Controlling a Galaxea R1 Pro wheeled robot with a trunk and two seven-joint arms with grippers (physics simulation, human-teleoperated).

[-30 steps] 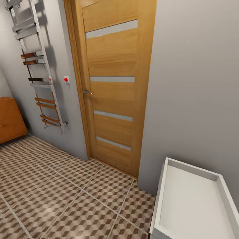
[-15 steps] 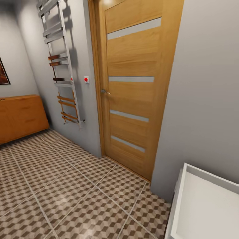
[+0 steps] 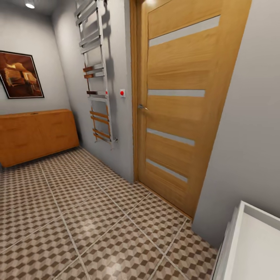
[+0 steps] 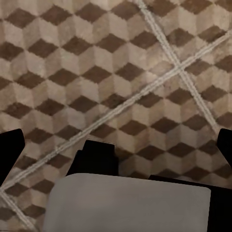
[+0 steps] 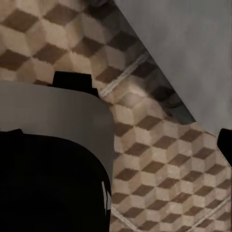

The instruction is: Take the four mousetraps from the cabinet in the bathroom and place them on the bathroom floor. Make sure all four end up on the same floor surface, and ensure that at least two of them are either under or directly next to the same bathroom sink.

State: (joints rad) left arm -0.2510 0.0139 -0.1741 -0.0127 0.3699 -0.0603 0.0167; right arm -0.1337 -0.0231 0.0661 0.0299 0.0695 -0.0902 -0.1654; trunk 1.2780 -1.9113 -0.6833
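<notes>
Quick count: one low orange-brown wooden cabinet [image 3: 37,134], one oak door with four frosted strips [image 3: 182,105], one chrome ladder towel rail [image 3: 97,74], one framed brown picture [image 3: 21,74], one red wall button [image 3: 122,93].

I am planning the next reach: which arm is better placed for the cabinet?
Left, probably. The cabinet stands at the head view's left, the left arm's side. The left claw and right claw hang open over the floor.
</notes>
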